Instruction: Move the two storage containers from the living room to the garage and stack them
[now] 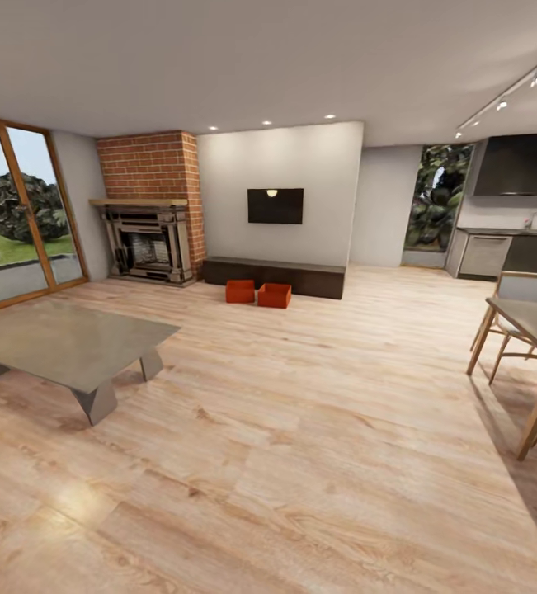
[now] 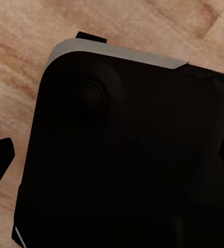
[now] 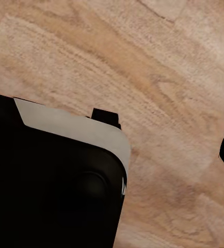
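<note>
The living room has a light plank floor; from the head we see two orange bins far off, side by side, touching or nearly, before the dark bench; open tops up, long sides seemingly along the bench; thin-walled, probably light and flexible, so we would grip opposite rims. Both wrist views show planks and the robot's dark base; we cannot tell either gripper's opening.
</note>
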{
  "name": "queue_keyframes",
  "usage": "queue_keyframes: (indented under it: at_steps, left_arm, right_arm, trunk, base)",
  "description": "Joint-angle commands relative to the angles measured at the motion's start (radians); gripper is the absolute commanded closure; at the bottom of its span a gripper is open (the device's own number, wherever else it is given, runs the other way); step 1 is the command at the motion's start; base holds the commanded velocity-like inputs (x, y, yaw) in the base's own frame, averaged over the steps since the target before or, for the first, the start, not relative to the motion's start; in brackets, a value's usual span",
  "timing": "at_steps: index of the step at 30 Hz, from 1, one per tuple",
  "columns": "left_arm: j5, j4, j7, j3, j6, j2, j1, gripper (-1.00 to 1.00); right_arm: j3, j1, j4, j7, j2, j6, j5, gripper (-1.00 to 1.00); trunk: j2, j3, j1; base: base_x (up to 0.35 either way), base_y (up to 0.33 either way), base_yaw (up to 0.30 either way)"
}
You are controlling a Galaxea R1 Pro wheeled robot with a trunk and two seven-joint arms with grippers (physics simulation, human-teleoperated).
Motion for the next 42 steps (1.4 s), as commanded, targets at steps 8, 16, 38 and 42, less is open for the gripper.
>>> queue_keyframes:
  at_steps: [8,16,38,42]
  left_arm:
    - [0.005,-0.001,0.0,0.0,-0.003,0.0,0.0,-1.0]
    - [0.006,-0.001,0.0,0.0,-0.003,0.0,0.0,-1.0]
    - [0.005,-0.001,0.0,-0.001,-0.002,0.0,0.0,-1.0]
    - [0.005,-0.001,0.0,-0.001,-0.002,0.0,0.0,-1.0]
  right_arm:
    - [0.008,-0.001,0.003,-0.003,0.001,-0.005,-0.003,-1.0]
    - [0.008,-0.001,0.003,-0.003,0.001,-0.005,-0.003,-1.0]
    - [0.008,-0.002,0.003,-0.003,0.001,-0.005,-0.003,-1.0]
    - [0.008,-0.002,0.003,-0.003,0.001,-0.005,-0.003,-1.0]
  trunk:
    - [0.0,-0.001,0.001]
    - [0.0,-0.001,0.001]
    - [0.0,-0.001,0.001]
    - [0.0,-0.001,0.001]
  base:
    - [0.322,0.0,0.0]
    - [0.322,0.0,0.0]
    - [0.322,0.0,0.0]
    - [0.322,0.0,0.0]
